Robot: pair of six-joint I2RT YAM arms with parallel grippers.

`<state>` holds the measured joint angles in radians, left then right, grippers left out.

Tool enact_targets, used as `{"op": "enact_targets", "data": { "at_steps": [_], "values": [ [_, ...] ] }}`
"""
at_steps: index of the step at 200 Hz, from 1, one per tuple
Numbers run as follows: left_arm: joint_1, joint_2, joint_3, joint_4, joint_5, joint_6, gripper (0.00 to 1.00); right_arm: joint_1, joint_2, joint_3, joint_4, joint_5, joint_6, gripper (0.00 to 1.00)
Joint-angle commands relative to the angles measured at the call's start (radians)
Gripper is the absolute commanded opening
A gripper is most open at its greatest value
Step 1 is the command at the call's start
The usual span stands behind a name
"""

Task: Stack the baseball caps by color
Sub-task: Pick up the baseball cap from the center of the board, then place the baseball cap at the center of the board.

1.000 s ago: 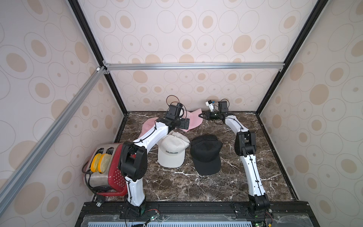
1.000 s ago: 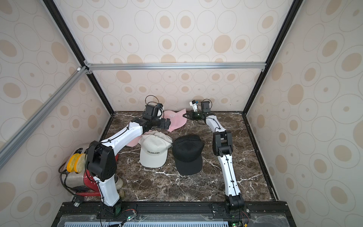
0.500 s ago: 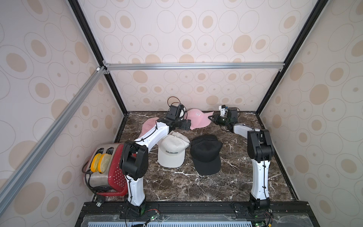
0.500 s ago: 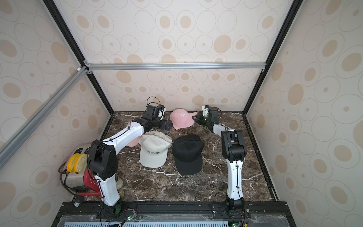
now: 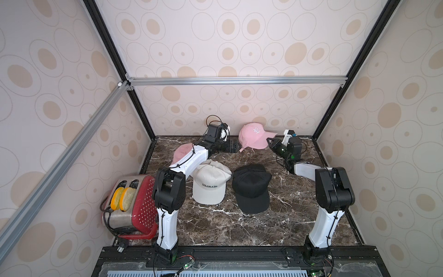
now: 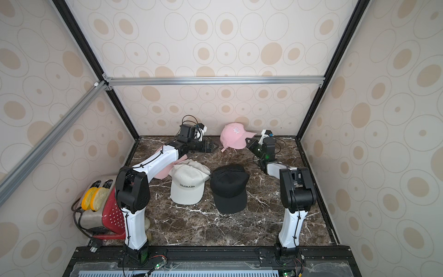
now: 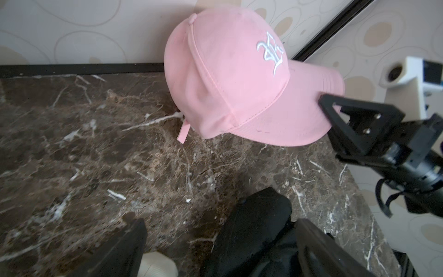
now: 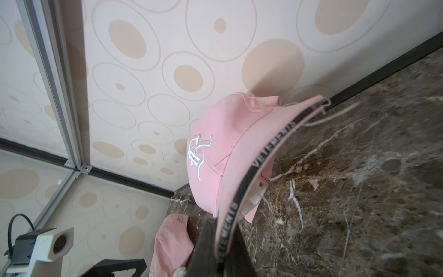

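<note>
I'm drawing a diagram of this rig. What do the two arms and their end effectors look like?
The left arm and right arm have white link shells, bulky black joint housings and thin black cables along them. The left end effector and right end effector are black with triangular cut-out fingers. Each wrist carries a white camera mount.

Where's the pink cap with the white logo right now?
In both top views the pink cap is at the back of the table by the rear wall, its brim pinched by the right gripper, the open left gripper beside it.
</note>
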<state>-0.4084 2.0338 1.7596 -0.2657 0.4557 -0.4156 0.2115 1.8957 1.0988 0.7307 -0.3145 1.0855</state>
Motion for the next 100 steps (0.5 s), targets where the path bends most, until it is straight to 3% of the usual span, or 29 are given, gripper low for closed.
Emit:
{"op": "enact_targets", "data": {
  "at_steps": [1,42,100],
  "values": [
    [0.008,0.024,0.058,0.002,0.069,-0.020,0.99,0.009,-0.051,-0.083,0.120,0.177,0.051,0.00],
    [0.008,0.040,0.053,-0.017,0.064,-0.012,0.99,0.039,-0.082,-0.221,0.218,0.421,0.076,0.00],
    [0.006,0.051,0.052,-0.035,0.061,-0.014,0.99,0.039,0.022,-0.239,0.303,0.498,0.092,0.00]
  ]
}}
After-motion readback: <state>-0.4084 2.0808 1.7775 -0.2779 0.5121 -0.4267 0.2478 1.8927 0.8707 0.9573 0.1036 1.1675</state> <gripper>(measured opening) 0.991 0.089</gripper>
